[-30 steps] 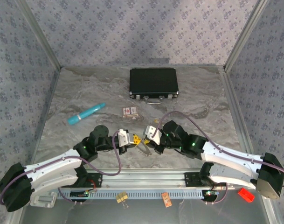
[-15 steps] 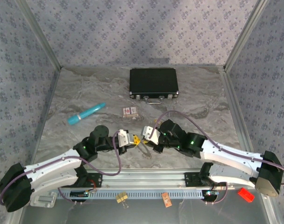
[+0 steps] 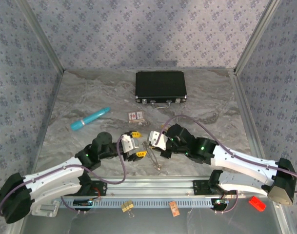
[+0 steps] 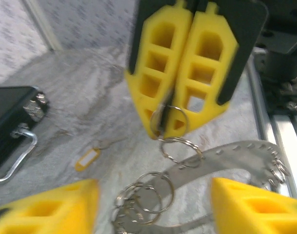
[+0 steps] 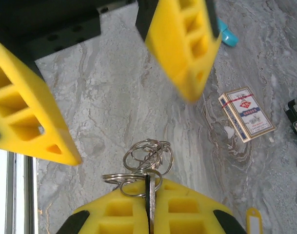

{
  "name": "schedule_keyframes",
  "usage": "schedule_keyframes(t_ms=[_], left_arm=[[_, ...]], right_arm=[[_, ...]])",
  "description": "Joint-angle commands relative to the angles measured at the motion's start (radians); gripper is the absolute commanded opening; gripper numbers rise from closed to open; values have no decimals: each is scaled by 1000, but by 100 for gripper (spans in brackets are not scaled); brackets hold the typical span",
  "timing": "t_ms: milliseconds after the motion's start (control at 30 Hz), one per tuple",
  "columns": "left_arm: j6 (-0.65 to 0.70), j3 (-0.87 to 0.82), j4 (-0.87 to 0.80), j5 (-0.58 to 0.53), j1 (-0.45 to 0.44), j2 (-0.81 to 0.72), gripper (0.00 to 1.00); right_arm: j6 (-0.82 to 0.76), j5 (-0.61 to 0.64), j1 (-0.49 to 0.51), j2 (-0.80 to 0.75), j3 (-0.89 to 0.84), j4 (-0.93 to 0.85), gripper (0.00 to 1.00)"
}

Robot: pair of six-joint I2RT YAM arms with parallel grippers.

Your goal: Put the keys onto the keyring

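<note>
The keyring (image 3: 154,156) is a long thin silvery loop between the two arms; in the left wrist view the keyring (image 4: 226,156) is a flat curved strip. A bunch of silver split rings (image 4: 143,195) hangs by it. My right gripper (image 3: 153,142) is shut on a thin metal piece at the top of the ring bunch (image 5: 148,156). My left gripper (image 3: 137,145) stands open just left of it, its fingers (image 5: 26,122) apart on either side of the rings and holding nothing. The keys are out of view.
A black case (image 3: 160,87) lies at the back. A red-and-white card box (image 3: 136,116) and a blue tube (image 3: 90,118) lie mid-table. A yellow key tag (image 4: 87,159) rests on the marble. The metal rail (image 3: 153,185) runs along the near edge.
My left gripper has opened and let go, drawing back slightly to the left. The right gripper has risen a little, still shut on the rings.
</note>
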Motion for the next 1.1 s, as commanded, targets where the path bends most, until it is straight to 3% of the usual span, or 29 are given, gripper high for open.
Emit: schedule_keyframes(t_ms=[0, 33, 100, 233, 333, 533, 633, 1067], left_arm=[[-84, -32, 99, -208, -1, -101, 87], [-110, -38, 102, -263, -1, -136, 99], [-154, -33, 85, -379, -1, -197, 100], [-280, -12, 28, -710, 10, -299, 100], [-388, 16, -43, -829, 65, -349, 100], [-646, 55, -202, -867, 234, -404, 100], [-709, 49, -226, -829, 292, -411, 100], [-743, 35, -257, -742, 317, -354, 100]], right_arm=[[-20, 18, 8, 15, 52, 7, 1], [-22, 13, 8, 27, 60, 13, 1], [-22, -1, 8, 58, 77, 41, 0], [19, -50, 32, 141, 106, 184, 0], [93, -72, 61, 202, 104, 336, 0], [210, -14, 111, 356, 94, 529, 0], [238, 58, 114, 393, 69, 569, 0], [76, 235, 73, 297, -29, 114, 0]])
